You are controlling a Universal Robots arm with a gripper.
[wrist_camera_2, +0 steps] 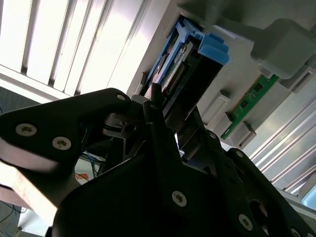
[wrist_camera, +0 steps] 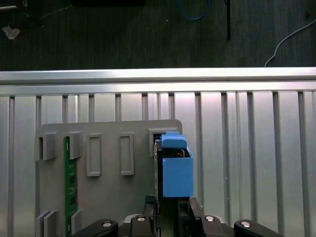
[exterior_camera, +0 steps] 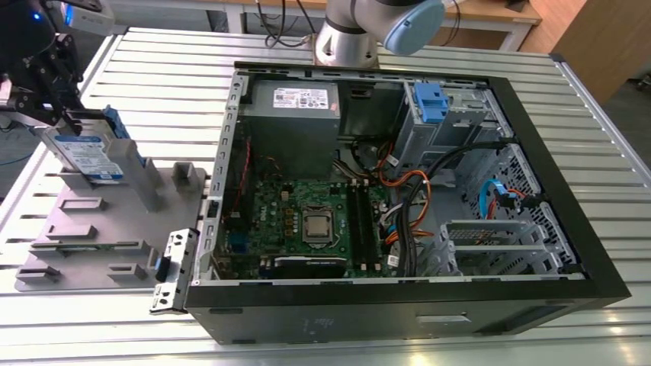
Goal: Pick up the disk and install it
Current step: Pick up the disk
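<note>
The disk (exterior_camera: 90, 158), silver with a blue-and-white label and blue rails, stands on edge at the back of the grey holder plate (exterior_camera: 91, 229), at the exterior view's left. My gripper (exterior_camera: 69, 122) comes down onto its top end with a finger on each side, shut on the disk. In the first wrist view the disk's blue carrier (wrist_camera: 175, 173) sits between my two black fingers (wrist_camera: 148, 203), against the holder plate (wrist_camera: 108, 197). The second wrist view shows the blue handle (wrist_camera_2: 215, 49) past my gripper's body.
The open computer case (exterior_camera: 569, 229) lies at the exterior view's right, with a grey cage and blue latch (exterior_camera: 432, 103), a power-supply box (exterior_camera: 295, 103), motherboard (exterior_camera: 305, 221) and cables. A green memory stick (wrist_camera: 70, 182) stands in the holder. My arm's base (exterior_camera: 351, 38) is behind the case.
</note>
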